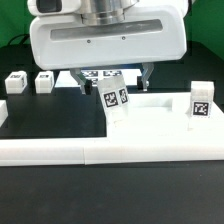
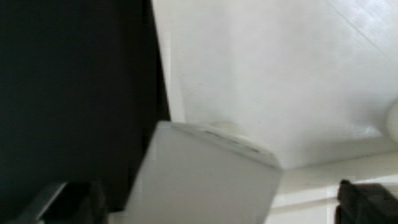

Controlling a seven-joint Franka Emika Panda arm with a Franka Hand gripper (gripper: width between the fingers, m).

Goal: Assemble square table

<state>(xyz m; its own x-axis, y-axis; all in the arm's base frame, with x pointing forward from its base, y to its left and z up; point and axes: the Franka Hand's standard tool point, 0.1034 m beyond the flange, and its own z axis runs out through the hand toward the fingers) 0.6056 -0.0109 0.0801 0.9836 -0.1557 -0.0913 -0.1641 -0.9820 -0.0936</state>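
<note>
The square table slab lies flat behind the front wall. A white tagged leg block stands tilted at the slab's corner nearest the exterior view's left. My gripper is open, with its fingers wide apart on either side of this leg. In the wrist view the leg sits between the dark fingertips with a gap showing, over the slab. A second leg stands upright at the slab's corner on the exterior view's right. Two more leg blocks lie on the black table at the left.
The long low white border wall runs along the front. The marker board lies behind the gripper, mostly hidden by the hand. A rounded white shape shows at the edge of the wrist view.
</note>
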